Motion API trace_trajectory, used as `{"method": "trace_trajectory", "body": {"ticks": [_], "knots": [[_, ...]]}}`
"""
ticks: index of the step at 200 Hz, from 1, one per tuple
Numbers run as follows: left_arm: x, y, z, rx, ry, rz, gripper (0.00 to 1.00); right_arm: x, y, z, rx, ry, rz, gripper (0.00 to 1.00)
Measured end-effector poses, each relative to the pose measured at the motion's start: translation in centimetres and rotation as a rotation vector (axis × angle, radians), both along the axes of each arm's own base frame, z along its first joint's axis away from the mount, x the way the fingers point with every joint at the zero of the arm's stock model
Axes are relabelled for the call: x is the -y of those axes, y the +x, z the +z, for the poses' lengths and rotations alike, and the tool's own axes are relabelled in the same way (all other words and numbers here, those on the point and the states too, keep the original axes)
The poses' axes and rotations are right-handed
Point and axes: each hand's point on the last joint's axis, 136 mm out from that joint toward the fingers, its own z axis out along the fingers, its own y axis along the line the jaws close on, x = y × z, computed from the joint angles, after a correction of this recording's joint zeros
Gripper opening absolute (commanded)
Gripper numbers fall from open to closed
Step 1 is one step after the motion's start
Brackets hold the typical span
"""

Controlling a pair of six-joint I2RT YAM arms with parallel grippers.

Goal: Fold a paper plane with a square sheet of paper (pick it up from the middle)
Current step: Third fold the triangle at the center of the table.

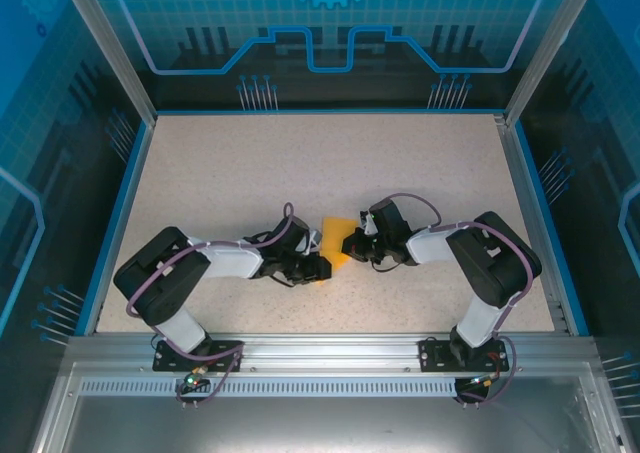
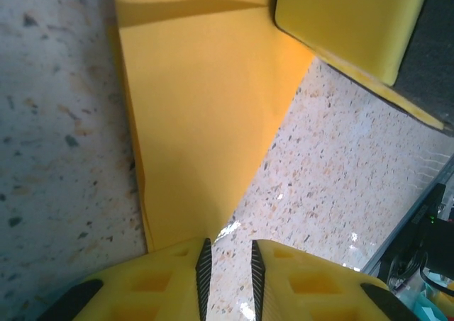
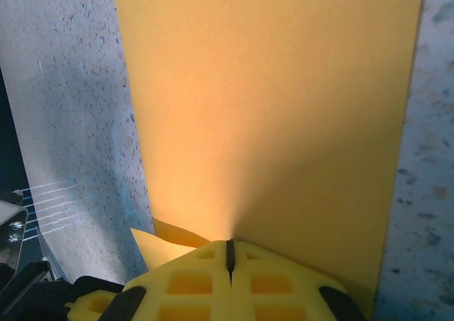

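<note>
The square sheet of paper (image 1: 336,241), already folded into a tapering piece, lies at the middle of the table (image 1: 300,163) between the two arms. The right gripper (image 3: 229,249) has its jaws fully closed on one edge, apparently to anchor the paper while a fold is worked. The left gripper (image 2: 229,250) stands a narrow gap apart with bare tabletop showing between its jaws, seemingly gripping nothing, and the paper's long axis runs roughly far-to-near with its narrow end pointing at this gripper and reaching one finger.
</note>
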Motion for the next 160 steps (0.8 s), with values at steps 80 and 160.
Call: {"method": "trace_trajectory", "body": {"ticks": [80, 160], "knots": [[-1.1, -1.5, -0.1, -0.035, 0.035, -0.014, 0.27, 0.1, -0.1, 0.0, -0.003, -0.005, -0.002, 0.0], [-2.2, -1.9, 2.0, 0.0, 0.057, -0.012, 0.28, 0.2, 0.0, 0.0, -0.003, -0.008, -0.004, 0.0]]}}
